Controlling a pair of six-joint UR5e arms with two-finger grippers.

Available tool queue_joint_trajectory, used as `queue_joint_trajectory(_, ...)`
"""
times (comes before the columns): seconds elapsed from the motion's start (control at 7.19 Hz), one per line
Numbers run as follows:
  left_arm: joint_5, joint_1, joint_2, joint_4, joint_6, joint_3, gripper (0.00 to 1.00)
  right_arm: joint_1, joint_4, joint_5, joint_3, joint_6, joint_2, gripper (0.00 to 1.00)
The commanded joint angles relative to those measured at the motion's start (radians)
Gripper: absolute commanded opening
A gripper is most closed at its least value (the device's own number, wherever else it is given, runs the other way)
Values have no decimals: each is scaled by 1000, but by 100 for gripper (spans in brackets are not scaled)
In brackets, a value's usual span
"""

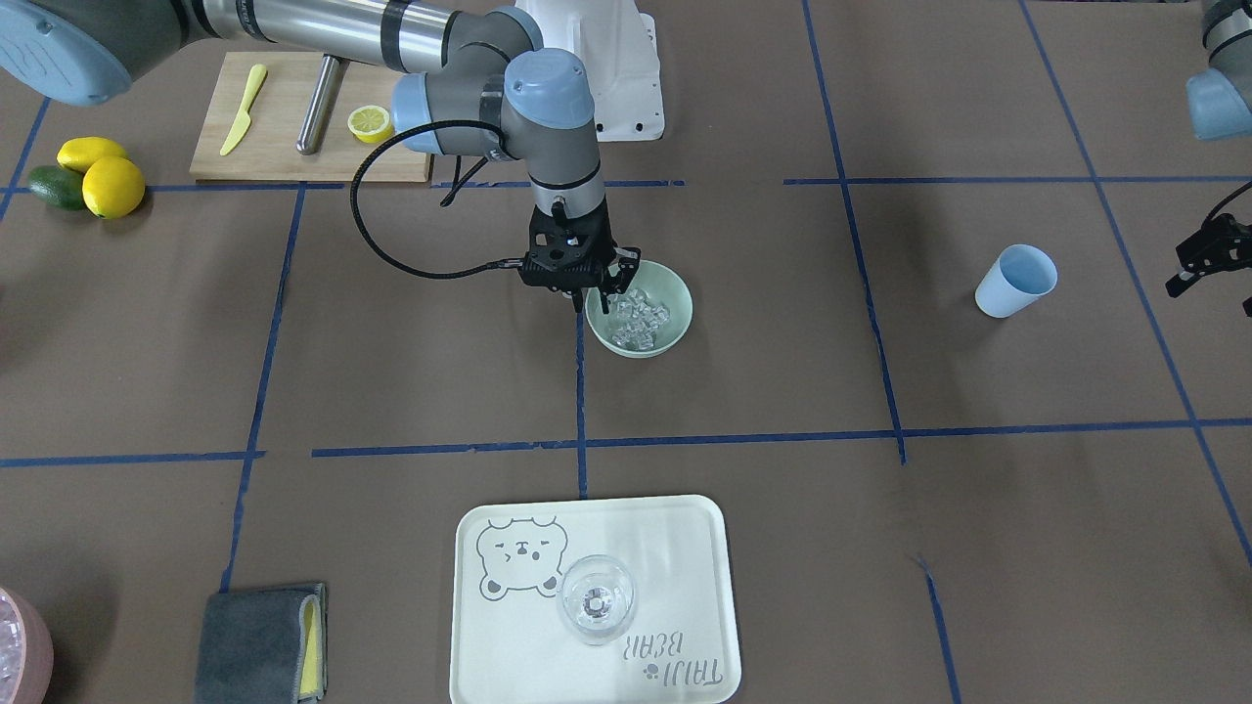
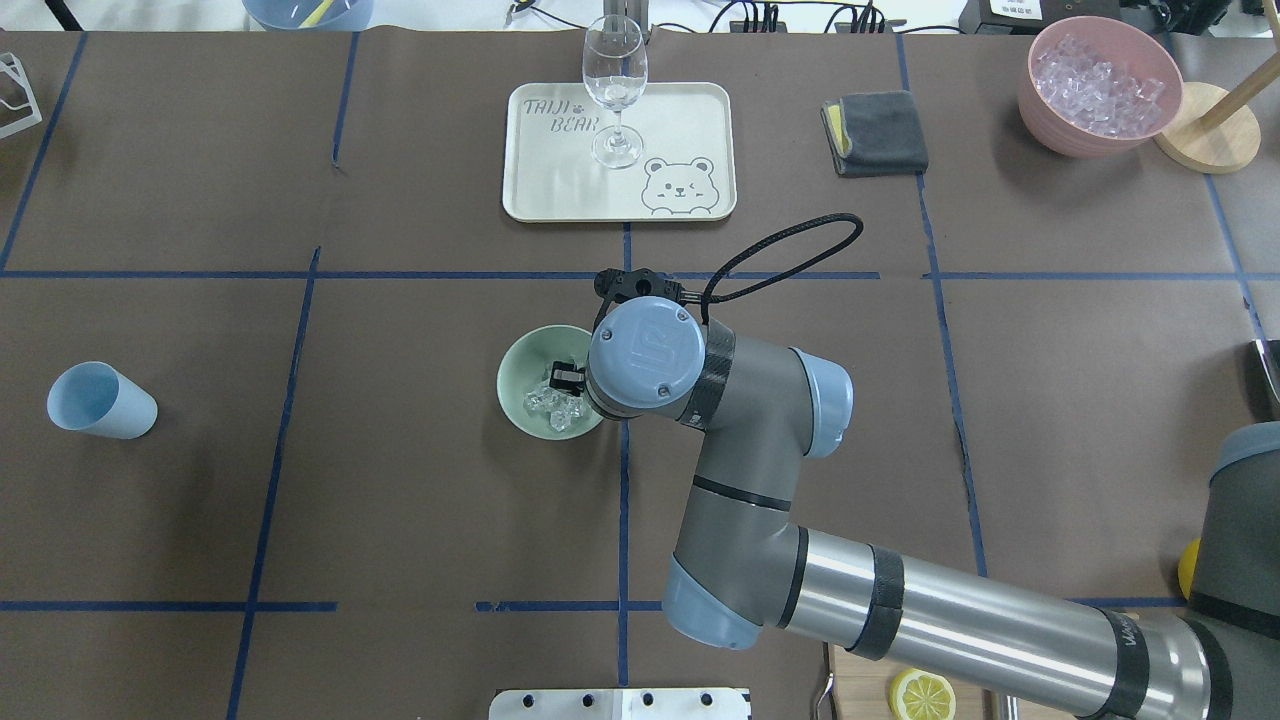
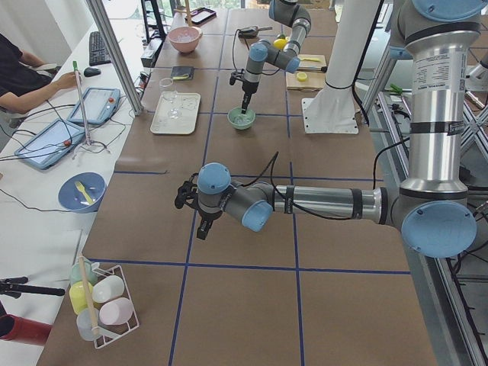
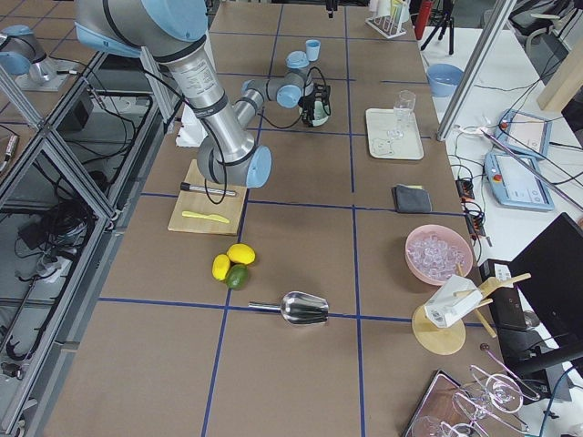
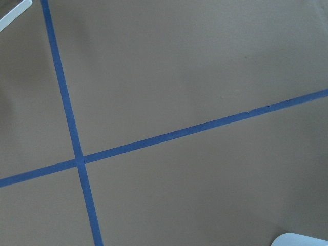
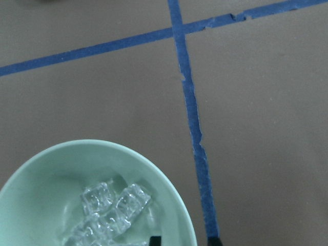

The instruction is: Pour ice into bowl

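Closest to the right wrist camera sits the bowl (image 6: 46, 174), pale mint green, with the ice (image 6: 115, 207) heaped in its bottom as a cluster of clear cubes. Two black fingertips (image 6: 155, 241) show at that view's lower edge, one inside the rim and one outside it, just left of a blue tape line (image 6: 192, 113).

Seen from the front, the right gripper (image 1: 599, 286) hangs straight down over the bowl's edge. Its jaws stand apart and straddle the rim, and nothing appears clamped between them.

The left gripper (image 1: 1211, 262) hovers high over the bare bench (image 1: 391, 372), well apart from the bowl and cut by the front view's edge. Its jaws are wide apart. Its wrist camera takes in brown surface, crossing tape, a white strip at upper left and a pale blue edge at lower right.

From overhead, the bowl lies near the middle of the bench. A blue cup (image 2: 100, 402) is far to its left. Beyond the bowl, on the far side, a cream tray (image 2: 690, 120) with a bear drawing carries an upright wine glass (image 2: 615, 95). Right of the tray lies a folded grey cloth (image 2: 878, 132), and further right a pink container (image 2: 1040, 110) holds more clear cubes. At the near right edge, half a lemon (image 2: 922, 694) rests on a wooden board (image 2: 860, 690).
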Motion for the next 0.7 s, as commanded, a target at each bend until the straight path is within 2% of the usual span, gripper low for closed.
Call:
queue_joint_trajectory(0.0, 0, 0, 0, 0, 0, 0, 100, -3, 1, 2, -1, -1, -1, 0)
queue_joint_trajectory(0.14, 0, 0, 0, 0, -2, 0, 100, -2, 2, 8, 7, -3, -1, 0)
queue_joint_trajectory(0.28, 2, 0, 0, 0, 0, 0, 100, 24, -6, 52, 54, -3, -5, 0)
queue_joint_trajectory(0.42, 3, 0, 0, 3, 1, 1, 100, 82, -22, 119, 145, -3, -55, 0)
queue_joint_trajectory(0.56, 3, -2, 2, 3, 0, 1, 100, 125, -22, 144, 256, -4, -161, 0)
